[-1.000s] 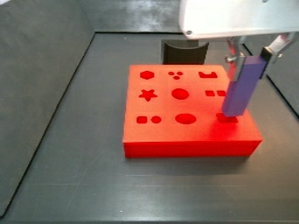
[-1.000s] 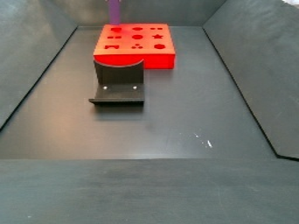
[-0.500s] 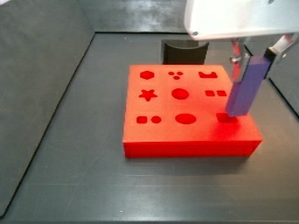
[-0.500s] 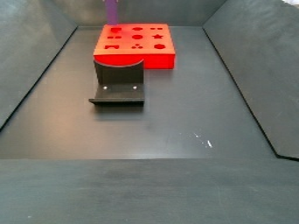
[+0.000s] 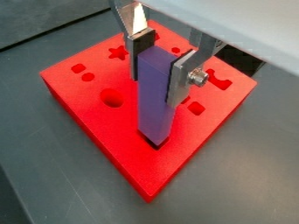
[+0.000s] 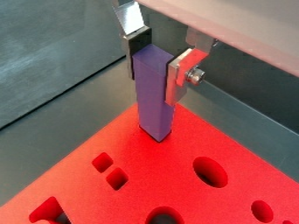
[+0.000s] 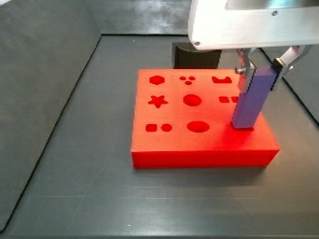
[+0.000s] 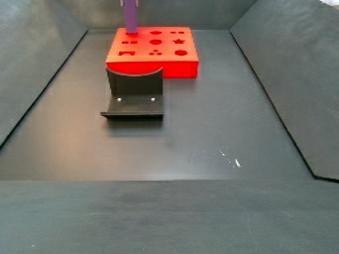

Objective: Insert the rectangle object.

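Observation:
My gripper (image 5: 158, 59) is shut on the purple-blue rectangle object (image 5: 155, 96), holding it upright by its upper end. The bar's lower end rests in or on the red block (image 5: 93, 114) near one corner; I cannot tell how deep it sits. Both wrist views show the bar (image 6: 155, 92) between the silver fingers. In a side view the bar (image 7: 255, 97) stands at the block's (image 7: 187, 140) near right corner under the gripper (image 7: 259, 63). In another side view the bar (image 8: 131, 15) rises from the block's (image 8: 179, 67) far left corner.
The block's top has several shaped holes, among them a star (image 7: 157, 102), circles and small squares. The dark grey curved holder (image 8: 134, 95) stands on the floor beside the block. Dark walls enclose the floor (image 8: 199, 149).
The gripper and the bar have shifted slightly and come down; the bar's lower end now stands lower at the block's corner.

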